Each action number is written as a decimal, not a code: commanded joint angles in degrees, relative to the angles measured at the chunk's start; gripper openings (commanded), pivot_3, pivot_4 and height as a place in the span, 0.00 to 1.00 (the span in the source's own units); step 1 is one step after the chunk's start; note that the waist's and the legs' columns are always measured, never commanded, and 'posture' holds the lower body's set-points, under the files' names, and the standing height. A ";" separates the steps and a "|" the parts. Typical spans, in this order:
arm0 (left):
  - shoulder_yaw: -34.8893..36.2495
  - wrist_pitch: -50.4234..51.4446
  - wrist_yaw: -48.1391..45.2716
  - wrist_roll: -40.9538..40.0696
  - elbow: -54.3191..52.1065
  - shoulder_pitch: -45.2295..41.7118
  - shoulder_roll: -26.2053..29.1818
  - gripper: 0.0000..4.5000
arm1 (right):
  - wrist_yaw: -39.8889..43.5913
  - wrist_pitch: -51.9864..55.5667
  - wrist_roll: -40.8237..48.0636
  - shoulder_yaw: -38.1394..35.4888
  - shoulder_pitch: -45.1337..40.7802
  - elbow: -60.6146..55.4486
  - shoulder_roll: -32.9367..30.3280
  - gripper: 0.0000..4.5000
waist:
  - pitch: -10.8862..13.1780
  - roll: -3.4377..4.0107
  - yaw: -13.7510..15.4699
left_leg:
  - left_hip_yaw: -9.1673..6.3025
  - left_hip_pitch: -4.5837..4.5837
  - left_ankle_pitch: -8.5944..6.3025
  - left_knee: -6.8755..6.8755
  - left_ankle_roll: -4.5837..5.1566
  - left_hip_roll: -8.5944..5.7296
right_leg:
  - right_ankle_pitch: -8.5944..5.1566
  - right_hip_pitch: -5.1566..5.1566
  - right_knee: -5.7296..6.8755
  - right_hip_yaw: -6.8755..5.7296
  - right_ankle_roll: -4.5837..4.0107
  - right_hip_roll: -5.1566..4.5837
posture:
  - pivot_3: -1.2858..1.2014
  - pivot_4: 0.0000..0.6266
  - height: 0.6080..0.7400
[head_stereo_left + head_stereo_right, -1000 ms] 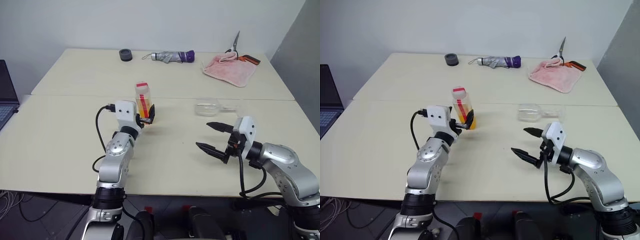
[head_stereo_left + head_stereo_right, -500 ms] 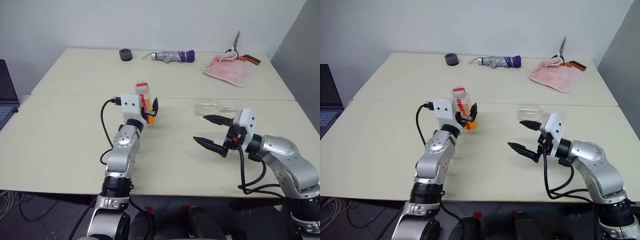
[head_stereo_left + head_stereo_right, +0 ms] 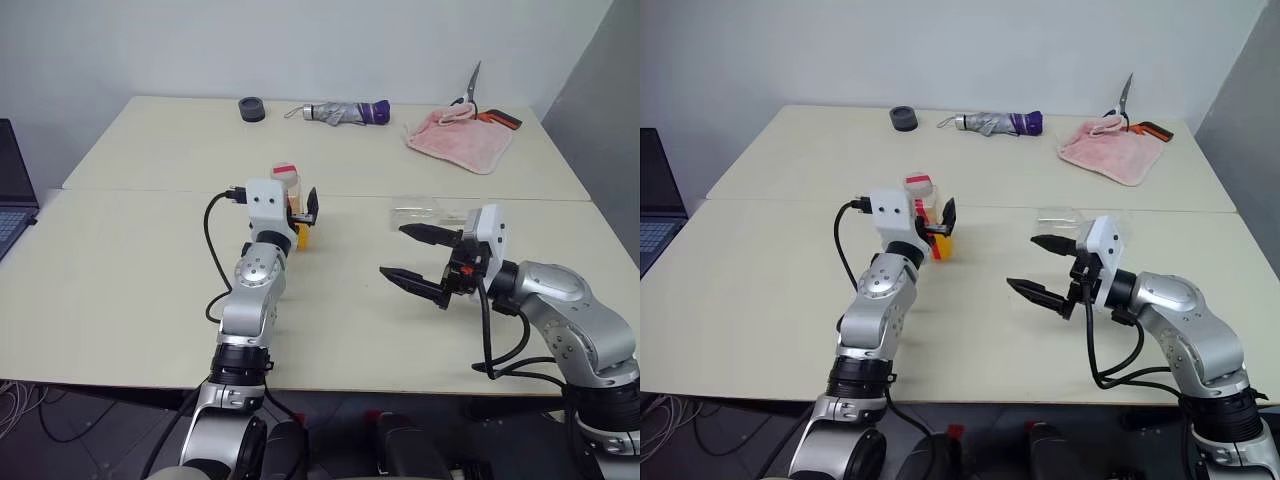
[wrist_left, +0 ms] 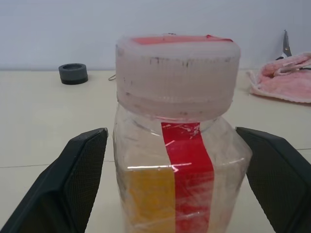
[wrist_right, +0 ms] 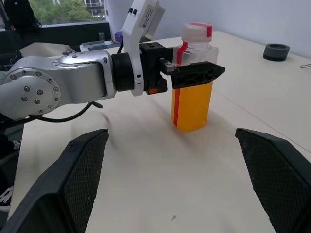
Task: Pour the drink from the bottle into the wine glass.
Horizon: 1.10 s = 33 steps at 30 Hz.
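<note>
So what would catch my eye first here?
Probably the bottle of orange drink near the table's middle, standing between the open fingers of the left tool. Then the right tool, also open, hovering just before a clear wine glass lying on its side.

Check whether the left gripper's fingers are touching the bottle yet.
Apart. In the left wrist view the bottle stands between the open left gripper, with pale table showing as a gap on each side between the fingers and the bottle's walls.

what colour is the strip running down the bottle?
Red, down the clear bottle over the orange-yellow drink. Clearest in the left wrist view.
</note>
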 commanded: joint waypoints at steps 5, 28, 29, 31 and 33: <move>-0.61 -0.49 0.58 1.43 -0.67 -1.94 -0.35 0.99 | -0.58 0.04 0.12 -0.56 -0.79 -2.06 -0.16 1.00 | 0.00 0.00 0.00 | 0.00 0.00 0.00 0.00 0.00 0.00 | 0.00 0.00 0.00 -0.01 0.00 0.00 | 0.52 0.24 1.00; -0.17 0.44 0.23 2.44 -1.33 -0.24 1.08 0.46 | -0.91 1.02 0.83 -0.47 -1.73 -1.73 0.75 1.00 | 0.00 0.00 -0.04 | 0.00 0.01 0.00 0.00 0.00 0.00 | 0.00 0.00 0.00 0.00 0.00 0.00 | 0.52 0.24 1.00; -0.23 0.52 -0.24 2.41 -1.59 -0.15 1.49 0.46 | -0.95 0.90 0.74 -0.46 -1.73 -1.71 0.82 1.00 | 0.00 0.00 -0.07 | 0.00 0.01 0.00 0.00 0.00 0.01 | 0.00 0.00 0.00 0.00 0.00 0.00 | 0.52 0.24 1.00; -0.52 0.78 -2.51 1.57 -2.11 0.17 2.39 0.46 | -1.12 0.48 0.42 -0.42 -1.47 -1.69 1.03 1.00 | 0.00 0.00 -0.13 | 0.01 0.02 0.00 -0.01 0.00 0.01 | 0.00 0.00 0.01 0.01 0.00 0.01 | 0.52 0.24 1.00; -0.96 1.22 -5.64 0.32 -2.91 1.01 3.45 0.46 | -1.54 0.13 0.06 -0.33 -1.02 -1.83 1.37 1.00 | 0.00 0.00 -0.17 | 0.01 0.03 0.00 -0.01 0.00 0.01 | 0.00 0.00 0.01 0.01 0.00 0.01 | 0.52 0.24 1.00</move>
